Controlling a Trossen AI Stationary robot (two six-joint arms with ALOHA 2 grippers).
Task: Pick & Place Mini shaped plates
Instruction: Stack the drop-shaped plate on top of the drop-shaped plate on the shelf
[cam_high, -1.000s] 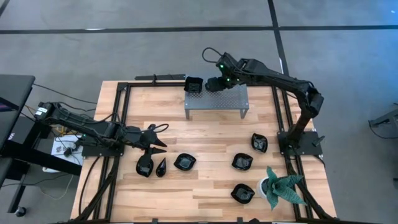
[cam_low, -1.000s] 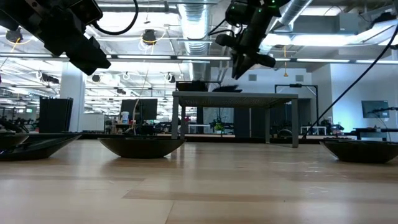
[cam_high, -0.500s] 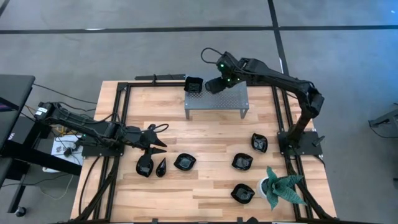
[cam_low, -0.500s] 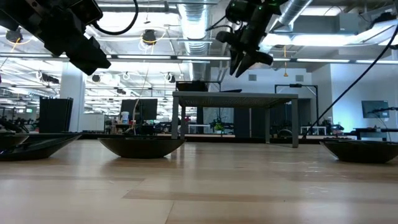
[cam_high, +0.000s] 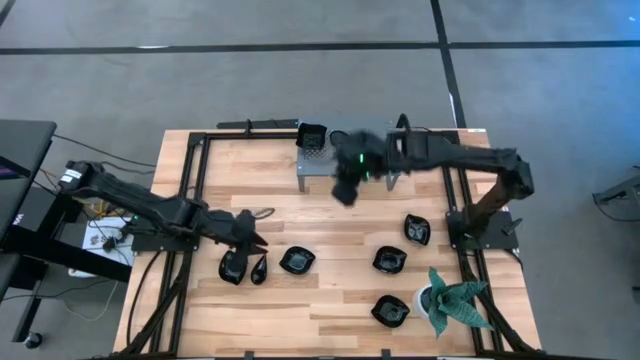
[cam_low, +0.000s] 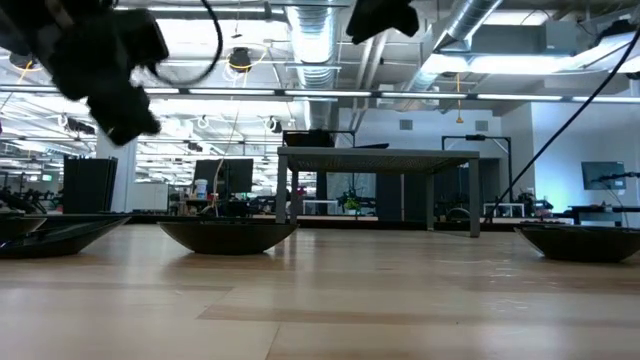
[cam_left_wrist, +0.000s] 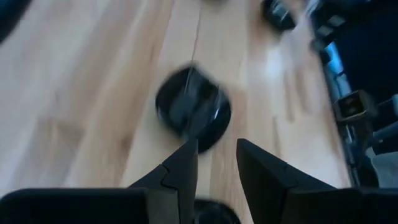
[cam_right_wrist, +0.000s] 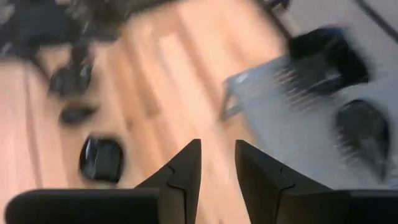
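Note:
Several small glossy black plates lie on the wooden table: two (cam_high: 232, 268) (cam_high: 259, 268) at the near left, one (cam_high: 297, 261) beside them, three (cam_high: 389, 260) (cam_high: 417, 229) (cam_high: 390, 310) at the right. On the grey perforated shelf (cam_high: 320, 160) at the far side rest a square plate (cam_high: 312, 136) and a leaf-shaped plate (cam_right_wrist: 364, 134). My left gripper (cam_high: 258, 240) hangs open just above the near-left plates, with a wavy round plate (cam_left_wrist: 193, 109) ahead of its fingers. My right gripper (cam_high: 345, 192) is open and holds nothing, high in front of the shelf.
A green spiky plant in a white pot (cam_high: 455, 300) stands at the near right corner. Black frame rails (cam_high: 195, 190) run along the table's left and right sides. Bare wood lies between the shelf and the rows of plates.
My right gripper has swung away from above the shelf toward the table's near edge, rising and rolling as it went; the move is fast and blurred. My left gripper has rolled a little about its own axis over the near-left plates.

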